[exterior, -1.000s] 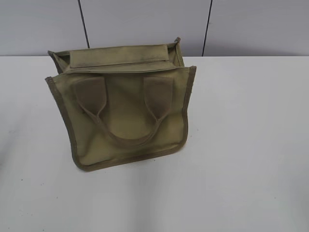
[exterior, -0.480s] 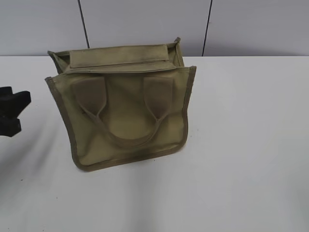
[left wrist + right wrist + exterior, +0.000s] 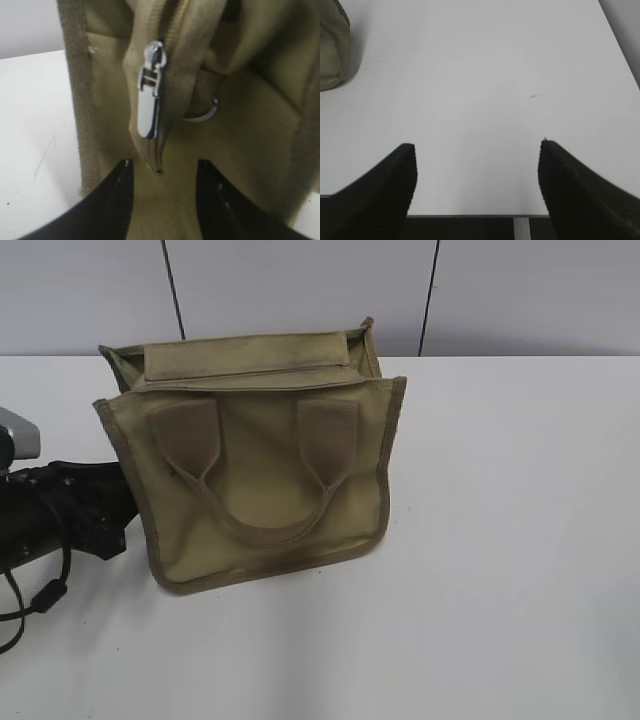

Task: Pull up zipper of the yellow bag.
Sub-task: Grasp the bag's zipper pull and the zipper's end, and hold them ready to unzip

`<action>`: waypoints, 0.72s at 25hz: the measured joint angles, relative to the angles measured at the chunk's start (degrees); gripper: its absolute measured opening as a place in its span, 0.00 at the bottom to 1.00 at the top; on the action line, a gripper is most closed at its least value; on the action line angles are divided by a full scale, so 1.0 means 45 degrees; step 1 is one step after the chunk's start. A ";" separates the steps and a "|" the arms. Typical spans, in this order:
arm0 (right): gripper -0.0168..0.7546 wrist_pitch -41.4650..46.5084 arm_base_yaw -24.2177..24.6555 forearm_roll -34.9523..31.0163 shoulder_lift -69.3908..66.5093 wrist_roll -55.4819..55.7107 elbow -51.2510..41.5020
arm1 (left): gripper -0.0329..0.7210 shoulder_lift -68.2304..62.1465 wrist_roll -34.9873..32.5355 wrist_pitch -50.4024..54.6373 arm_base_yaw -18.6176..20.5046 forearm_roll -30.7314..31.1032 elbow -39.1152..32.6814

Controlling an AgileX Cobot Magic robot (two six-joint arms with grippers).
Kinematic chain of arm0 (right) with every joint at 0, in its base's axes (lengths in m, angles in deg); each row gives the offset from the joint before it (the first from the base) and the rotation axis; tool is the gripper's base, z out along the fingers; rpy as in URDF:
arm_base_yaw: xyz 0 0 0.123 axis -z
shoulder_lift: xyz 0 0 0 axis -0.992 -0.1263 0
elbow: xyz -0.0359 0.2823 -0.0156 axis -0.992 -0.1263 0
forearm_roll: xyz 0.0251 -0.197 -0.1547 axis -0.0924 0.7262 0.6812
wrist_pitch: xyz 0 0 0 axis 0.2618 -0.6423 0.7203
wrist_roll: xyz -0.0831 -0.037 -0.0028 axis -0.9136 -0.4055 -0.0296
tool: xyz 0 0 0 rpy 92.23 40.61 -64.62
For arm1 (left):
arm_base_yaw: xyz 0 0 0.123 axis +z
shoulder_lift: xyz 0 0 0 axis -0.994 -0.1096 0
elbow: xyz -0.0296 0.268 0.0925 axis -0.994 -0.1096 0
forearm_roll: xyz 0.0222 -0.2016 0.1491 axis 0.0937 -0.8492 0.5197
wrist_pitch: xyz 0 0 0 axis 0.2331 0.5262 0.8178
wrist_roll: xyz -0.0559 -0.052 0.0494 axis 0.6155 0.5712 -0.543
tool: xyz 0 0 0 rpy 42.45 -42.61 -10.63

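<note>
One bag (image 3: 262,465) stood upright on the white surface (image 3: 500,540), broad face to the camera, one looped handle drooping down it. In the left wrist view, one silver zipper (image 3: 150,92) hung lengthwise along the zip line, tab end toward the camera. The left end effector (image 3: 162,187) was parted just short of the tab, touching nothing. The right end effector (image 3: 477,185) gaped wide over bare surface, well clear of the bag.

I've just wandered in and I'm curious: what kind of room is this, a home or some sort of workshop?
Probably a lab or test bench, not a home. A bare white table stands against plain grey wall panels, with only a yellow bag on it and a cabled black robot arm reaching in.
</note>
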 joint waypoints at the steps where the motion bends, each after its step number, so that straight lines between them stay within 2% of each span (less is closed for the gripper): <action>1: 0.77 0.0000 0.0000 0.0000 0.0000 0.0000 0.0000 | 0.46 -0.0367 0.0000 -0.0182 0.0000 0.0013 0.0213; 8: 0.77 0.0000 0.0000 0.0000 0.0000 0.0000 0.0000 | 0.45 -0.1835 0.0000 -0.0426 0.0000 0.0151 0.1762; 12: 0.77 0.0000 0.0000 0.0000 0.0000 0.0000 0.0000 | 0.42 -0.2329 0.0000 -0.0439 0.0000 0.0219 0.2214; 16: 0.77 0.0000 0.0000 0.0000 0.0000 0.0000 0.0000 | 0.33 -0.2608 0.0000 -0.0474 0.0000 0.0287 0.2352; 18: 0.77 0.0000 0.0000 0.0000 0.0000 0.0000 0.0000 | 0.25 -0.2634 0.0000 -0.0487 0.0000 0.0300 0.2352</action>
